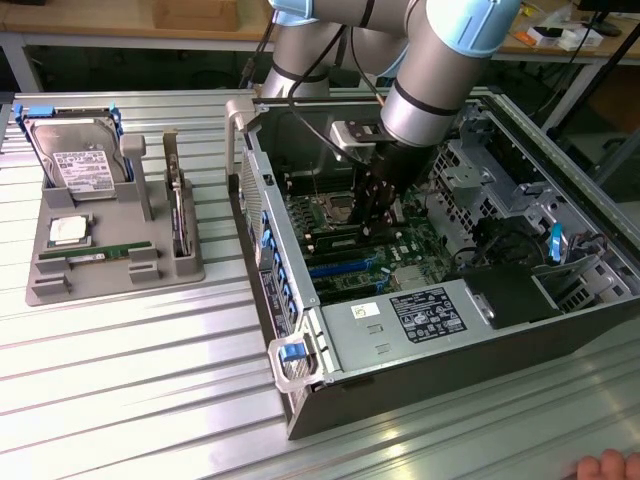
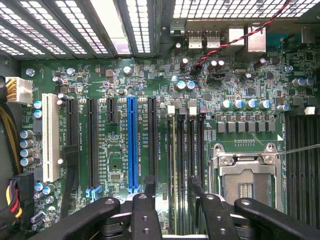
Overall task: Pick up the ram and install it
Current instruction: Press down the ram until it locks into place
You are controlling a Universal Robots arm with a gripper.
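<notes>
The base here is a ribbed metal table point(image 1: 150, 380) with two things sitting straight on it. The open PC case point(image 1: 400, 390) lies on its side right around the gripper fingers point(image 1: 372, 205), which reach down inside it. The grey parts holder point(image 1: 110, 280) sits well off from the fingers, toward the exterior view's left, close beside the case but not touching it.
</notes>
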